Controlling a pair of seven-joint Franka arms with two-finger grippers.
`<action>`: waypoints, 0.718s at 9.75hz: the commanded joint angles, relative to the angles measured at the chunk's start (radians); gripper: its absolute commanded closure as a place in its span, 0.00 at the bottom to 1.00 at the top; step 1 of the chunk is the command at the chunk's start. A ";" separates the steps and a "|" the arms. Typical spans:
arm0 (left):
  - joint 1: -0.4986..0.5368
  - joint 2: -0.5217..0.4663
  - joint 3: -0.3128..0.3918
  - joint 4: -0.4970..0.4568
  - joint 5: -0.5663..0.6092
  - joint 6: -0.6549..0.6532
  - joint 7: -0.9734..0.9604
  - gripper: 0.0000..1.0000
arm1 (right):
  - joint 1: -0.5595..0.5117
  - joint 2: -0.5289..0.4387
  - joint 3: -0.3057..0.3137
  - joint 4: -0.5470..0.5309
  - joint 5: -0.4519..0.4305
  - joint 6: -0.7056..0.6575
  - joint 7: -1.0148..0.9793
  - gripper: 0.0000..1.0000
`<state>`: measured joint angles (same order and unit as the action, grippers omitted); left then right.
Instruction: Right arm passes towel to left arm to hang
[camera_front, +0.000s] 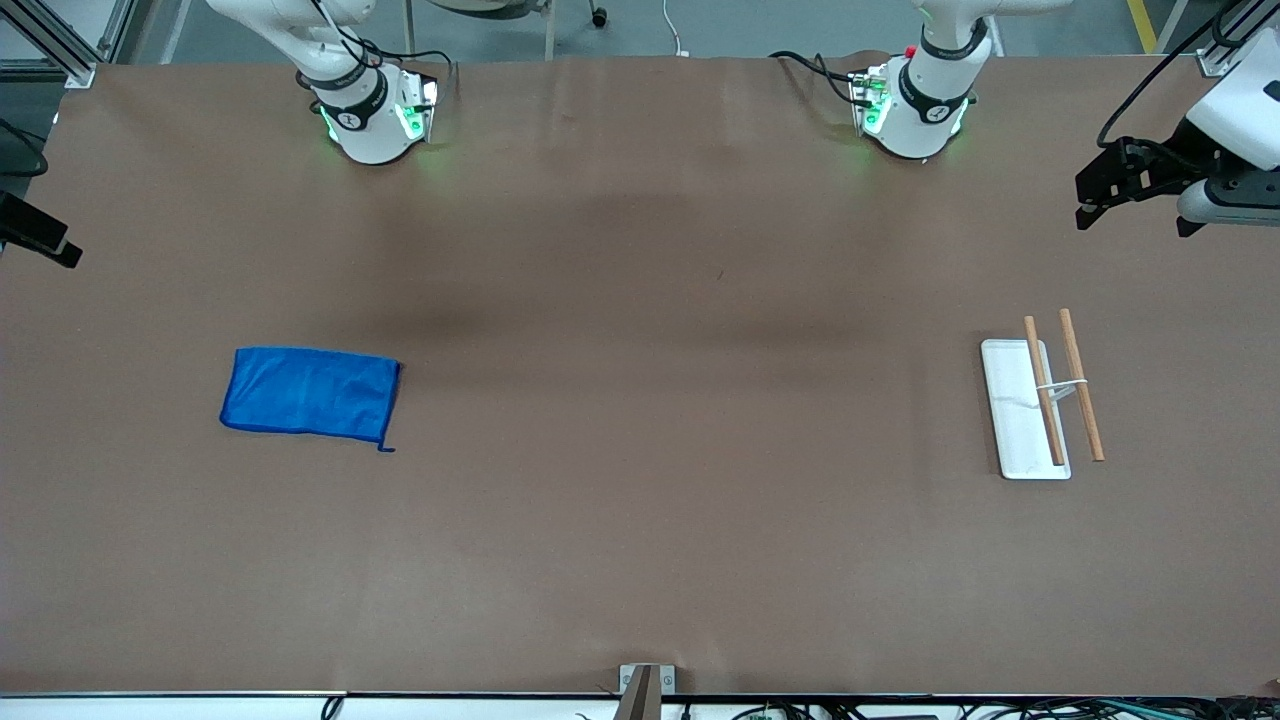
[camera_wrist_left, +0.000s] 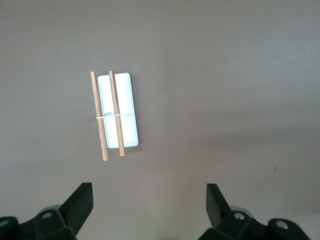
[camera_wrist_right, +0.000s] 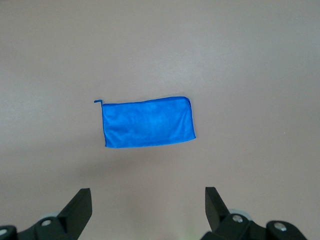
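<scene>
The bright blue rectangular cloth towel (camera_front: 310, 393) is laid flat below the right gripper (camera_wrist_right: 147, 205), whose jaws are spread wide and empty; the left gripper (camera_wrist_left: 149, 202) is likewise held wide open.

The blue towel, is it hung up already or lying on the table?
Lying on the table. The towel rests flat on the brown table, toward the right arm's end, with no gripper touching it.
</scene>
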<state>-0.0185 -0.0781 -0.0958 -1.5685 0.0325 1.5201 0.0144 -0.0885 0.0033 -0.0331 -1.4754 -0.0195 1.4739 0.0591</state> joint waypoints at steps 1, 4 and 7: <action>0.002 0.023 -0.001 -0.005 0.000 0.003 0.007 0.00 | -0.013 -0.026 0.007 -0.026 0.006 0.008 -0.013 0.00; 0.003 0.031 -0.001 0.013 0.000 0.003 0.007 0.00 | -0.008 -0.022 0.012 -0.014 -0.010 -0.001 -0.013 0.00; 0.015 0.031 -0.001 0.011 -0.005 0.002 0.002 0.00 | 0.016 0.022 0.018 -0.045 -0.030 -0.001 -0.008 0.00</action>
<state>-0.0117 -0.0708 -0.0955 -1.5547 0.0324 1.5243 0.0144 -0.0804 0.0074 -0.0215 -1.4839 -0.0244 1.4681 0.0538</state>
